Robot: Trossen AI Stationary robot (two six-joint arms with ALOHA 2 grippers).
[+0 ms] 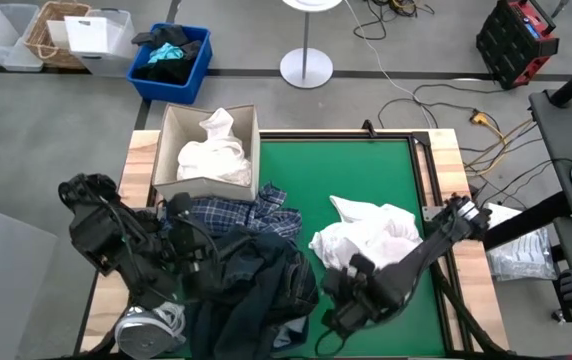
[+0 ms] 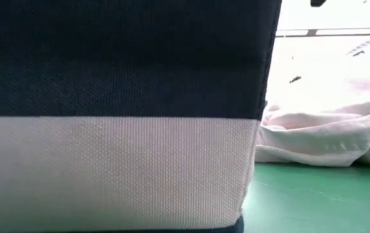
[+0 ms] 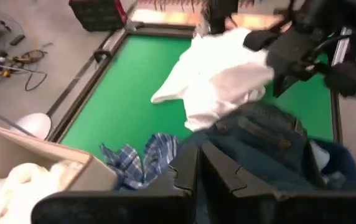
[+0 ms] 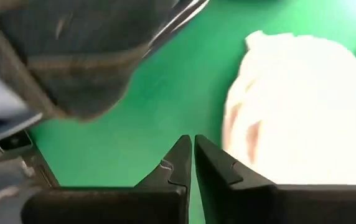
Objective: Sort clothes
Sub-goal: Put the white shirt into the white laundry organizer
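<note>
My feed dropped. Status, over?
Left gripper shut, over dark denim. Right gripper shut, empty, beside white shirt. Nothing blocking.

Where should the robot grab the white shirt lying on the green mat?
Probably the white shirt is best pinched at its pointed flap, coming from above. That flap lies out on the bare green mat, away from the dark jeans.

overhead looks down, low view pressed against cloth [image 2: 120,97]

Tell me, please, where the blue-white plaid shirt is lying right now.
In the high view the plaid shirt lies left of the green mat's centre, just in front of the cardboard box, against the dark denim pile.
</note>
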